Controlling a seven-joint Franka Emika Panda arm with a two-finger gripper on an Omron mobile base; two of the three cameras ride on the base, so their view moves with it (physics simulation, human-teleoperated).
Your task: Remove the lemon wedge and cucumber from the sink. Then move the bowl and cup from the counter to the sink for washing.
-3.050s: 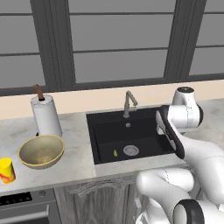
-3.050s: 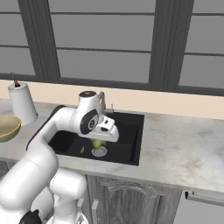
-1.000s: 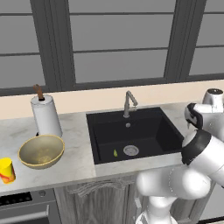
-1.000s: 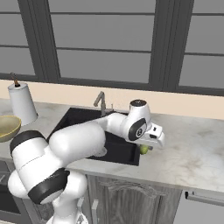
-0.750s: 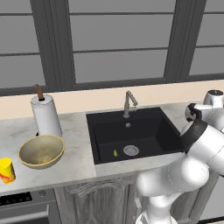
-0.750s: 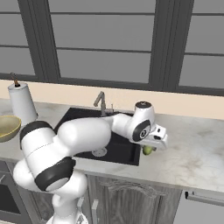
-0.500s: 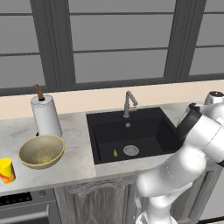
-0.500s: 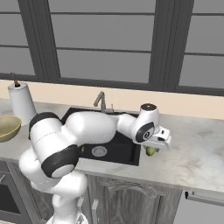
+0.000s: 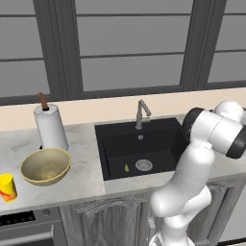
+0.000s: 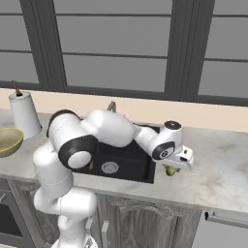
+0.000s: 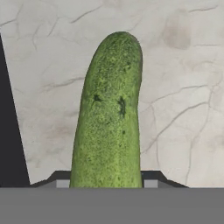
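Observation:
My gripper is shut on the dark green cucumber and holds it just above the counter, right of the black sink. In the hand view the cucumber stands between my two fingertips, with marbled stone under it and the sink's dark edge at the left. The tiny yellow-green lemon wedge lies on the sink floor beside the drain. On the counter's left stand the tan bowl and the yellow cup.
A grey faucet rises behind the sink. A paper towel roll stands behind the bowl. An oven front sits under the cup. My white arm stretches across the sink.
The arm has swung right, carrying the cucumber from over the sink to over the counter at the sink's right. The grip has not changed.

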